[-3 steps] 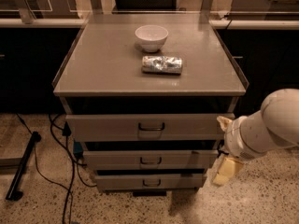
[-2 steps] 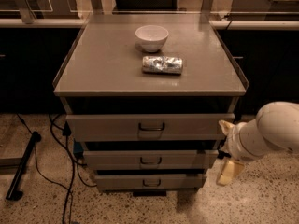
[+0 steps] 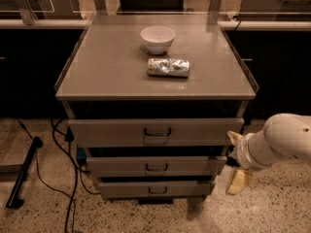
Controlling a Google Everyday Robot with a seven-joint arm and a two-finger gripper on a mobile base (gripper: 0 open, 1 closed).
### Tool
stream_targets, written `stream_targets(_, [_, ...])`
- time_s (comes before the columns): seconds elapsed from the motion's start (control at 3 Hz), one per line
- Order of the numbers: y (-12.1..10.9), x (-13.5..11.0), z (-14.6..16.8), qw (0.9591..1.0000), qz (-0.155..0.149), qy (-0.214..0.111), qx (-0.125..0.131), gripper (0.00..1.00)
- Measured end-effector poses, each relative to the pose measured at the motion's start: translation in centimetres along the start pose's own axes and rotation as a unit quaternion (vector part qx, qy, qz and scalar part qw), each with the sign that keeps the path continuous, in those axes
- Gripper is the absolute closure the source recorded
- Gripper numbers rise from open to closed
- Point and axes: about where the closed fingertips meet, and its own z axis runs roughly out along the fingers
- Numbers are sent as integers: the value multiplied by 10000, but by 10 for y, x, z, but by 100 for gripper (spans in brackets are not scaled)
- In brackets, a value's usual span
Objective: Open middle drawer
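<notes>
beside the cabinet (image 3: 107, 67), right flank: arm at middle-drawer height.
white arm (image 3: 279, 142) reaches in from the right, pointing left; gripper (image 3: 236, 160) spread wide, grasping nothing, its yellowish fingers (image 3: 239, 181) near the cabinet's right side. middle drawer (image 3: 121, 165), second of three grey fronts, small dark handle (image 3: 156, 167) centred, untouched.
</notes>
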Motion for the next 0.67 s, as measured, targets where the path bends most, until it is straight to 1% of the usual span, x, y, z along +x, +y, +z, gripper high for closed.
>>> stream_targets(0.33, [8, 14, 34, 9999, -103, 29, -55, 0])
stream_targets(0.67, [23, 26, 77, 9997, -151, -43, -172, 0])
